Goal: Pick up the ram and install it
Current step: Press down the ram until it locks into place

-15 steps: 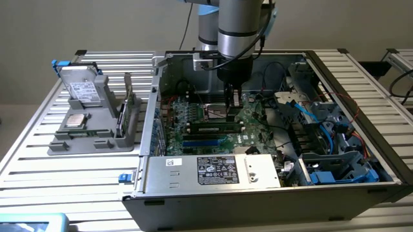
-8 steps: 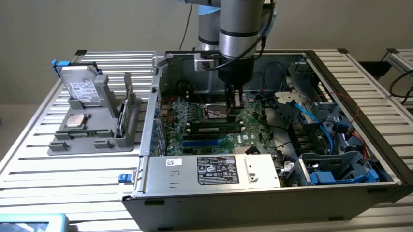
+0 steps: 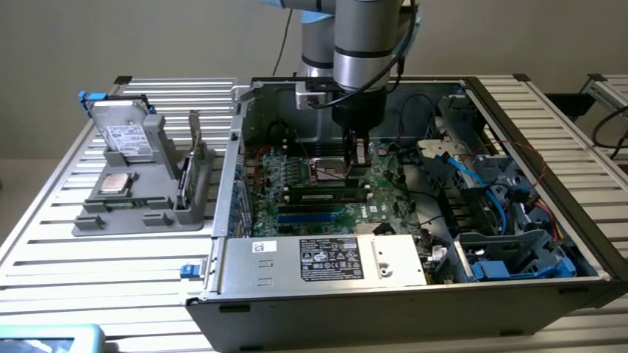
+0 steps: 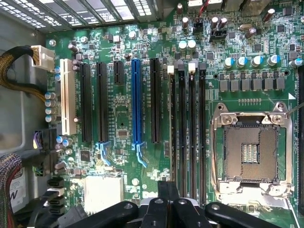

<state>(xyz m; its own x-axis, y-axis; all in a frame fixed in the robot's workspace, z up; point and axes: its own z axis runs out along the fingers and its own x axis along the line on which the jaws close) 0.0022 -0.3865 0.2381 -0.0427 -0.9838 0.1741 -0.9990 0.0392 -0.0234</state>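
A slatted aluminium table (image 3: pixel 118 257) carries a large open black-and-grey metal computer case (image 3: pixel 294 294), and the silver-and-grey robot arm (image 3: pixel 365 44) comes down into it from above. Inside the case lies a green motherboard (image 4: pixel 118 114), along with blue and white cable bundles (image 3: pixel 471 176) and a blue-trimmed drive cage (image 3: pixel 515 257) toward the exterior view's right. Outside the case, on the exterior view's left, a grey plastic fixture tray (image 3: pixel 118 213) holds a grey hard drive with a white label (image 3: pixel 128 136) and a square silver processor chip (image 3: pixel 116 184). On the motherboard, four long black memory slots (image 4: pixel 187 128) sit just beside the empty silver processor socket (image 4: pixel 251 147). The ram (image 3: pixel 324 197), a long, narrow stick with dark chips and a pale label, stands on edge in that bank of slots. Its long axis runs across the exterior view from left to right, and it looks seated, not loose. The black gripper (image 3: pixel 357 163) hangs over the end of the ram toward the exterior view's right. In the wrist view the gripper (image 4: pixel 167 190) has its fingers pressed together with nothing between them. Whether the tips touch the stick's top edge cannot be told.
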